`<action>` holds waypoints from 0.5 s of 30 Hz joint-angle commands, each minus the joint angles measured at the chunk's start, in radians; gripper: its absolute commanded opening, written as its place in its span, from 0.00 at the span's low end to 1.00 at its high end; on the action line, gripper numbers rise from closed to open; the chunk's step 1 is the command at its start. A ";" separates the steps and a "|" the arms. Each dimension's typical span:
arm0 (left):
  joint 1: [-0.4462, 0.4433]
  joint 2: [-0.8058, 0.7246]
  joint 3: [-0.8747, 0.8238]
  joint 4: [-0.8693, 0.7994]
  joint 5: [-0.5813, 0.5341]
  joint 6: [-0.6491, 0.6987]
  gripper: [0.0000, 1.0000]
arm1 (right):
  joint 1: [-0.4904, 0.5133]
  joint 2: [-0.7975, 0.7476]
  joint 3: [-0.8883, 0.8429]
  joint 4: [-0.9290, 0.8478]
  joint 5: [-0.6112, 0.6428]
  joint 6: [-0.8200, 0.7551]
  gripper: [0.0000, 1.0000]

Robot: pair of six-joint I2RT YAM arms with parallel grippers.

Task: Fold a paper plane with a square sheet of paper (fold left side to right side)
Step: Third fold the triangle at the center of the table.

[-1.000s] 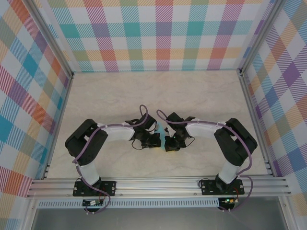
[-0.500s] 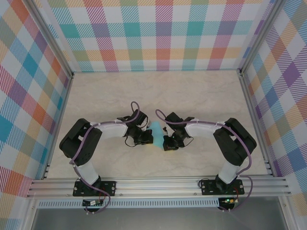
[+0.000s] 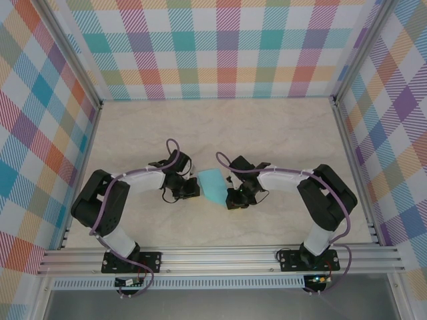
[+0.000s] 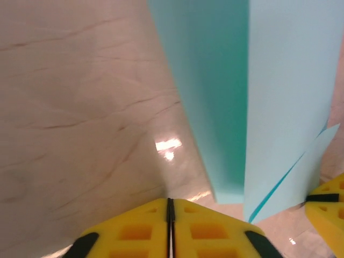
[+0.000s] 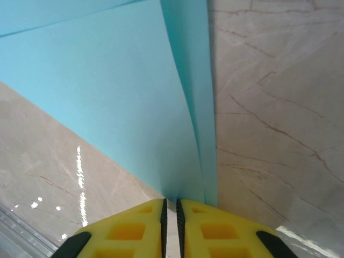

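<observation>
Top view: a pale marble-patterned tabletop [image 3: 220, 133], boxed in by plaid-patterned walls [image 3: 227, 47] and an aluminium rail [image 3: 220, 257], carries the thin teal square sheet of paper [image 3: 213, 185], which is partly folded. Both arms bend inward with elbows out. The left gripper [image 3: 195, 190] sits just left of the sheet and the right gripper [image 3: 230, 195] is at its right edge.

Left wrist view: the left gripper [image 4: 169, 215] is clenched on nothing (only a hairline seam between its yellow fingers). The sheet [image 4: 279, 97] rises in two layers just to its right, and nothing stands between them.

Right wrist view: the right gripper [image 5: 170, 207] is slightly open at the corner of the sheet [image 5: 107, 80], whose layers lift off the tabletop.
</observation>
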 commanded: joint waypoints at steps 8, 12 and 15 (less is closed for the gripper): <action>0.023 -0.167 -0.041 0.103 0.077 -0.158 0.33 | 0.042 -0.250 -0.022 0.004 0.185 -0.101 0.39; 0.023 -0.172 -0.051 0.139 0.045 -0.247 0.36 | 0.131 -0.302 -0.033 0.012 0.334 -0.142 0.46; 0.024 -0.163 -0.080 0.221 0.054 -0.333 0.41 | 0.204 -0.299 -0.014 0.022 0.415 -0.179 0.49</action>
